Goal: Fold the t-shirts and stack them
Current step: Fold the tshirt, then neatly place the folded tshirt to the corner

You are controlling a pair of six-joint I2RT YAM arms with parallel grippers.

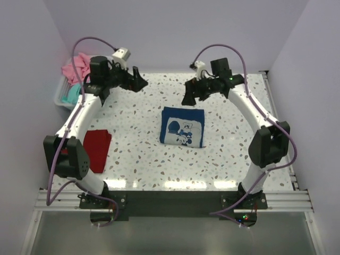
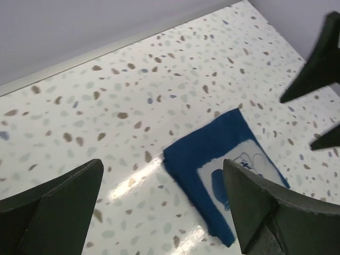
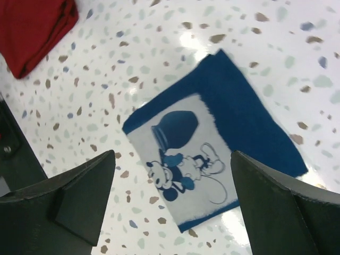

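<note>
Light: bright, even, from overhead. Glare: white patches on the glossy table (image 1: pixel 138 159) along its near edge in the top view, two patches in each wrist view. Shadows: faint, soft-edged. Focus: table sharp in the top view, motion-blurred in parts of the wrist views; fingers (image 2: pixel 53 212) close to lens dark, slightly soft.

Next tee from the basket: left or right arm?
Left, likely. The left gripper hangs open near the basket with the pink tee and teal tee at the far-left edge; the right gripper is across the table.
</note>
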